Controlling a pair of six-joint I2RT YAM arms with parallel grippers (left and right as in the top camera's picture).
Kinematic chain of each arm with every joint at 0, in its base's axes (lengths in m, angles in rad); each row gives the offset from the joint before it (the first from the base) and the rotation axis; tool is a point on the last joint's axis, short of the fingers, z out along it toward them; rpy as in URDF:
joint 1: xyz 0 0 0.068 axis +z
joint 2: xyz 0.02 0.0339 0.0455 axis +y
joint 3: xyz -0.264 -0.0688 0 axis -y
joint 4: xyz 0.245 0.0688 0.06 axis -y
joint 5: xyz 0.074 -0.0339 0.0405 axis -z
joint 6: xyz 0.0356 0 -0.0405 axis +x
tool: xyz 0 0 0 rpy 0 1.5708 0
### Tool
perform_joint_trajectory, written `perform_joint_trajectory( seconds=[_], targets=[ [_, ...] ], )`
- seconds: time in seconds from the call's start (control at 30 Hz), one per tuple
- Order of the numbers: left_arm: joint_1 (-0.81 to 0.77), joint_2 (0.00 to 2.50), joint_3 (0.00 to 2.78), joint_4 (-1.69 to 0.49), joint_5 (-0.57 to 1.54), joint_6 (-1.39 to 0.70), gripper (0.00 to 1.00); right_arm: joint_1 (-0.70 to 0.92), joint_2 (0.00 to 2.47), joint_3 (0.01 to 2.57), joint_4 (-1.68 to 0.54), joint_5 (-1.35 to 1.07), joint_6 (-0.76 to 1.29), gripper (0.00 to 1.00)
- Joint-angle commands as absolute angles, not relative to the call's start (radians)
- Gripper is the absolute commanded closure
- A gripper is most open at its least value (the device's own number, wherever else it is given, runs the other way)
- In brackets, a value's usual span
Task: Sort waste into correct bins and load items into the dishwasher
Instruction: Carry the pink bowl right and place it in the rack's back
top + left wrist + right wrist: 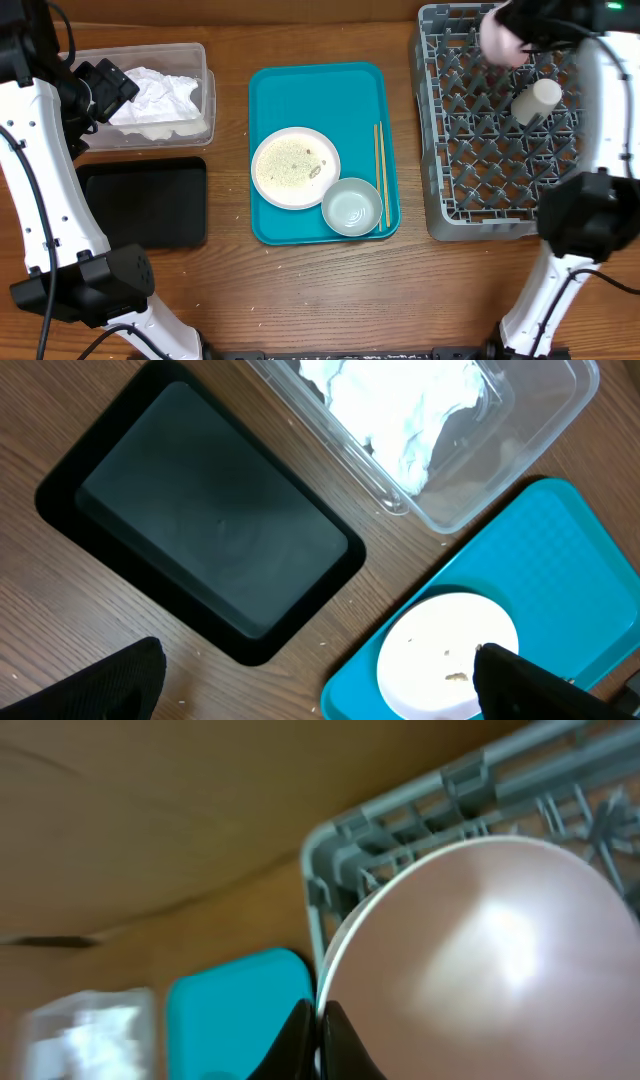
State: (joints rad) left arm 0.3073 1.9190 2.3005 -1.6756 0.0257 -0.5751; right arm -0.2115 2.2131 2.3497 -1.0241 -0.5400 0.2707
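Overhead, we list the teal tray (320,95) at mid-tabletop (330,290). On it are the round plate (295,167) strewn with pale food scraps (300,160), the whitish-blue bowl (351,207) just beside the plate, and chopsticks (381,175). Left of the tray sit the clear tub (203,70), holding the crumpled napkin (160,95), and the black tray (145,205). Right of the tray stands the dish rack (470,190), with the white cup (536,100) among its pegs. The left gripper (315,655) hovers left of the tray, spread wide with nothing held. The right gripper (320,1025), right of the tray over the rack's far side, is pinched onto the rim of the pink bowl (490,960).
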Motion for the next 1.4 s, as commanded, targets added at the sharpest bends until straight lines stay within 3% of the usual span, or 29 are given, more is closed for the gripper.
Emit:
perform_joint_trajectory(
  seconds=[0.0,0.13,0.3,0.6,0.77,0.83,0.93,1.0,1.23,1.37],
  targets=[
    [0.301,1.924,2.31,-1.674,0.023,-0.587,0.0,-0.289,2.234,2.376,-0.97,-0.878,0.208,0.96],
    [0.301,1.924,2.31,-1.674,0.023,-0.587,0.0,-0.34,2.295,2.376,-0.903,-1.001,0.246,0.96],
    [0.301,1.924,2.31,-1.674,0.023,-0.587,0.0,-0.373,2.388,2.376,-0.74,-1.148,0.433,0.96],
    [0.301,1.924,2.31,-1.674,0.023,-0.587,0.0,-0.42,2.505,2.376,-0.651,-1.145,0.649,0.96],
    [0.301,1.924,2.31,-1.674,0.023,-0.587,0.0,-0.461,2.518,2.376,-0.651,-1.122,0.648,0.96],
    [0.301,1.924,2.31,-1.674,0.023,-0.587,0.0,-0.476,2.516,2.377,-0.651,-1.123,0.652,0.92],
    [0.301,1.924,2.31,-1.674,0.023,-0.587,0.0,-0.498,2.516,2.377,-0.663,-1.124,0.652,0.66],
    [0.301,1.924,2.31,-1.674,0.023,-0.587,0.0,-0.51,2.516,2.377,-0.671,-1.124,0.652,0.55],
    [0.301,1.924,2.31,-1.674,0.023,-0.587,0.0,-0.553,2.468,2.378,-0.69,-1.108,0.652,0.5],
    [0.301,1.924,2.31,-1.674,0.023,-0.587,0.0,-0.572,2.377,2.378,-0.725,-1.013,0.647,0.41]
  ],
)
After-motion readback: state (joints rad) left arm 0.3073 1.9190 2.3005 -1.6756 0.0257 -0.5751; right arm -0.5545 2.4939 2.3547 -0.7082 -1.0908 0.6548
